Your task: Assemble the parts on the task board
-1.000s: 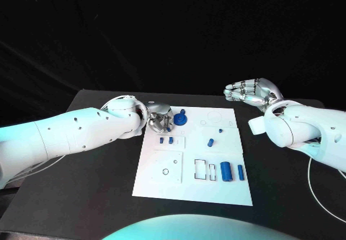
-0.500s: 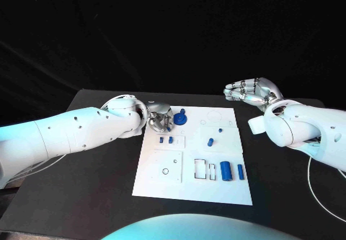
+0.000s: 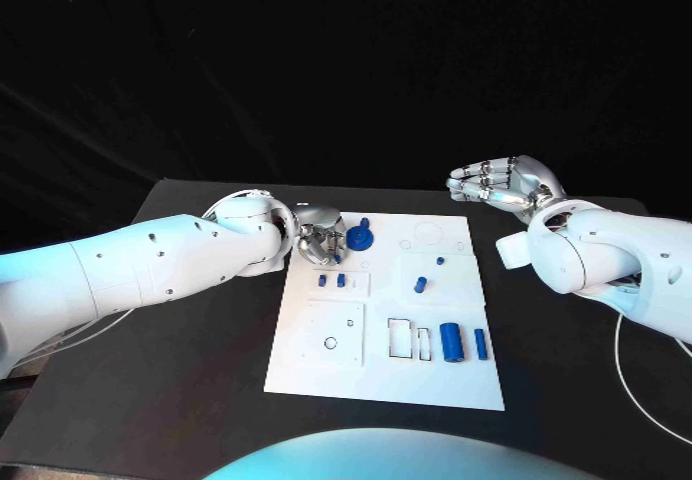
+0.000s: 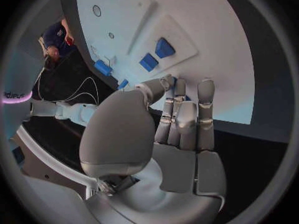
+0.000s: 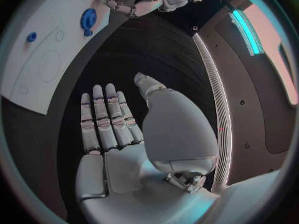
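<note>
The white task board (image 3: 387,375) lies in the middle of the black table. My left hand (image 3: 319,240) hovers over its far left corner, beside a blue gear (image 3: 359,238). In the left wrist view its fingers (image 4: 187,117) are bent unevenly, with a gap between them, and the thumb tip pinches a sliver of a small blue part (image 4: 175,79) against one finger. My right hand (image 3: 505,183) is raised beyond the far right corner, holding nothing, its fingers (image 5: 104,119) apart. Two small blue blocks (image 3: 332,281), a blue peg (image 3: 421,284) and a blue cylinder (image 3: 453,341) sit on the board.
A slim blue bar (image 3: 482,344) lies next to the cylinder. Empty rectangular slots (image 3: 408,339) and a round hole (image 3: 332,343) mark the board's near half. A white cable (image 3: 623,365) runs over the table's right side. Bare black table lies on both sides of the board.
</note>
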`<state>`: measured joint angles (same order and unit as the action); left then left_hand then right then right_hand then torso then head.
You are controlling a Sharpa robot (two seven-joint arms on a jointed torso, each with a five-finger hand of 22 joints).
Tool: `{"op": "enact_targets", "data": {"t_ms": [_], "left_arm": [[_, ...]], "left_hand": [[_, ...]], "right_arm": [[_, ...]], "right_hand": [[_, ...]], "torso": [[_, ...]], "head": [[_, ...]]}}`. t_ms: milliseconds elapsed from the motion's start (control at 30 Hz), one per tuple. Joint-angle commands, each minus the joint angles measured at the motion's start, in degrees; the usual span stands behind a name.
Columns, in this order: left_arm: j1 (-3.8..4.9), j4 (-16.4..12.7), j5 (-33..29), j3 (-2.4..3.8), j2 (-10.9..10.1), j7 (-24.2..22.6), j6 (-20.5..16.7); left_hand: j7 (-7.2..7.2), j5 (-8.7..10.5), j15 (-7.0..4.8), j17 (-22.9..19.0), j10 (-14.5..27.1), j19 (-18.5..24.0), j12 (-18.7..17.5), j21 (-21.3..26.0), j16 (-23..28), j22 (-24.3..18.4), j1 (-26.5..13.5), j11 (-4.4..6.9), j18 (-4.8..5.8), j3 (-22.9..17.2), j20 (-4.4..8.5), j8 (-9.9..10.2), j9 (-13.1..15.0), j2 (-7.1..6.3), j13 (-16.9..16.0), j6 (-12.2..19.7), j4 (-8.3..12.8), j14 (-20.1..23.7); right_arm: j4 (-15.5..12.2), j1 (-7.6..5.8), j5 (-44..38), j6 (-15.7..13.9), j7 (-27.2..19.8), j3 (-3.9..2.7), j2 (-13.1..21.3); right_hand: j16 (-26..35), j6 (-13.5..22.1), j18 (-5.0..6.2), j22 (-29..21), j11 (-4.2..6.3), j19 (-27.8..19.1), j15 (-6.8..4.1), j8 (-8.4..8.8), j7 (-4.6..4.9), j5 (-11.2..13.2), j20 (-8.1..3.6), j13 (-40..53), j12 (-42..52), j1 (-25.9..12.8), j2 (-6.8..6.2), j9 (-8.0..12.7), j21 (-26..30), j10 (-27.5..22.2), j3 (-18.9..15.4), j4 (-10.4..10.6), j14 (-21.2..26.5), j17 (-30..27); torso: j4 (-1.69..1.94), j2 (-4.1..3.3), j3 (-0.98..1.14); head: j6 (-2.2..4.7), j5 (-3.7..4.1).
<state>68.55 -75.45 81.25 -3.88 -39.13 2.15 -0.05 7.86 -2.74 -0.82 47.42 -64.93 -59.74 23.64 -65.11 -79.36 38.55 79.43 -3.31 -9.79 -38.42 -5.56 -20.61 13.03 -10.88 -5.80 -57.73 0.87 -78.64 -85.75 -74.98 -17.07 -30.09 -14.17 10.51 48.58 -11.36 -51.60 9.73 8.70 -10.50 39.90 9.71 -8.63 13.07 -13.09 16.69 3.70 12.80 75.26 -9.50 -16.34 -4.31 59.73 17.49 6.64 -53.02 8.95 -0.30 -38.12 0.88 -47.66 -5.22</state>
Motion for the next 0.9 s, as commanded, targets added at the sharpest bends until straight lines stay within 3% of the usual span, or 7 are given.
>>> {"op": "enact_targets", "data": {"t_ms": [33, 900], "left_arm": [[-0.26, 0.07, -0.24, -0.23, 0.09, 0.71, 1.69], [-0.26, 0.16, 0.52, -0.24, -0.26, 1.36, 0.78]], "left_hand": [[-0.08, -0.13, 0.39, -0.12, -0.22, 0.52, -0.44, 0.38, -0.01, -0.26, -0.49, -0.34, -0.19, 0.37, -0.01, 0.54, -0.1, -0.19, -0.05, 0.78, -0.02, 0.15], [0.14, -0.14, 0.66, -0.43, -0.57, 0.91, -1.78, 1.5, 0.02, -1.47, -2.24, -0.54, -0.34, 1.41, -0.23, 2.81, -0.45, -1.48, -0.2, 2.65, -1.15, 0.6]], "right_arm": [[-0.08, 0.0, -0.28, 0.75, -0.49, 0.0, 0.01], [0.15, 0.06, -0.25, 0.82, -0.52, 0.0, -0.13]], "right_hand": [[-0.34, -0.3, 0.66, -0.05, 0.17, -0.18, -0.24, -0.13, 0.59, -0.12, -0.11, -0.06, 0.18, 0.17, -0.14, 0.05, -0.15, 0.03, 0.35, 0.0, 0.15, -0.05], [-0.36, -0.31, 0.66, -0.1, 0.16, -0.27, -0.23, -0.11, 0.6, -0.12, -0.11, -0.06, 0.16, 0.14, -0.18, 0.06, -0.13, 0.03, 0.42, 0.01, 0.21, -0.09]], "torso": [[-0.01, -0.01, -0.03], [0.03, 0.0, -0.12]], "head": [[-0.03, 0.03], [0.12, 0.0]]}}
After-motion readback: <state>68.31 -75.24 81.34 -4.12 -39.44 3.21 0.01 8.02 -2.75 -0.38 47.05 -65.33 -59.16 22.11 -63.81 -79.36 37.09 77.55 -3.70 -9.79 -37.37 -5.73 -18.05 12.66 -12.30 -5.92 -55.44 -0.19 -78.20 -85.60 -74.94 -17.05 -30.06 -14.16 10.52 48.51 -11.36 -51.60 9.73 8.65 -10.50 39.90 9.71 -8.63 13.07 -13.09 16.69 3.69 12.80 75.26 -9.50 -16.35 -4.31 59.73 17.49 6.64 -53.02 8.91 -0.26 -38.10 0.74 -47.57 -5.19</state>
